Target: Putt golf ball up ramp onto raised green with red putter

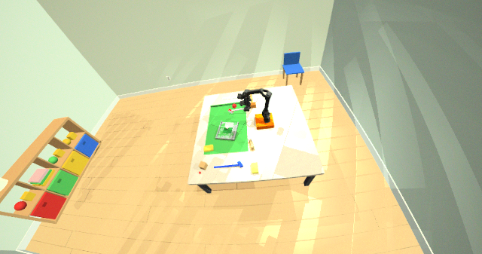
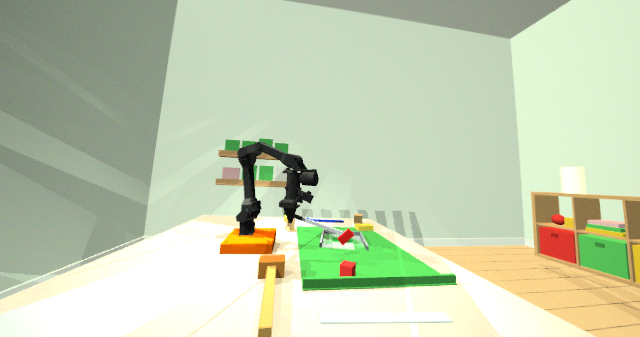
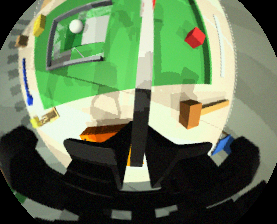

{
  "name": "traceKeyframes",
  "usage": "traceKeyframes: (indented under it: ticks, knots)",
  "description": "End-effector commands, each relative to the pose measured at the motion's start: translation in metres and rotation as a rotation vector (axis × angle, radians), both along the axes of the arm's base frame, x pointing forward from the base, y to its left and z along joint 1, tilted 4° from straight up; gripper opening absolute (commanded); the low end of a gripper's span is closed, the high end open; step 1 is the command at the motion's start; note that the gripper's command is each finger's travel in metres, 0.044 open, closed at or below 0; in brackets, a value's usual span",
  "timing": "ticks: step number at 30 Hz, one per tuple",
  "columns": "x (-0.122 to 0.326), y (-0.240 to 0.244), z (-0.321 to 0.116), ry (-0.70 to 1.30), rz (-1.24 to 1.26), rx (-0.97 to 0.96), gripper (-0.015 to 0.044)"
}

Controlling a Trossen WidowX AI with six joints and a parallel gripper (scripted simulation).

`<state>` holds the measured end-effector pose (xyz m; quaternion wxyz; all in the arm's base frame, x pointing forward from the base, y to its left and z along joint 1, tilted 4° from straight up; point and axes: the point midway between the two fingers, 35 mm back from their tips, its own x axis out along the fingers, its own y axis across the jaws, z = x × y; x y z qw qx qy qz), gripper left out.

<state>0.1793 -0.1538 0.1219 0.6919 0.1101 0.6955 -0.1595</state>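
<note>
The red putter's shaft (image 1: 238,109) (image 2: 320,223) (image 3: 145,50) slants out from my gripper (image 1: 246,109) (image 2: 290,220) (image 3: 137,124), which is shut on its black grip. The putter's red head (image 1: 230,111) (image 2: 345,236) is held above the green mat (image 1: 216,114) (image 2: 380,264) (image 3: 124,65), at its end near the red block. The white golf ball (image 3: 76,26) is inside the grey rails (image 1: 225,139) (image 2: 321,239) (image 3: 79,62), over the raised green (image 3: 66,44) beside the pale ramp (image 3: 96,29). Whether it is still moving I cannot tell.
A red block (image 1: 234,105) (image 2: 347,268) (image 3: 195,37) sits at the mat's end. A brown-headed mallet (image 2: 271,266) (image 3: 190,114) lies beside the mat. A blue long-handled tool (image 1: 227,166) (image 3: 25,80), a yellow block (image 1: 208,148) and a wooden cube (image 1: 202,165) lie toward the opposite end.
</note>
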Motion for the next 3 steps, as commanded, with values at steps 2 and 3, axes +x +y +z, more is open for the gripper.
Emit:
traceKeyframes:
  ticks: [2, 3]
  knots:
    - [0.0004, -0.0005, 0.0, -0.002, 0.0, -0.002, 0.0]
    - [0.0004, -0.0005, 0.0, -0.002, 0.0, -0.002, 0.0]
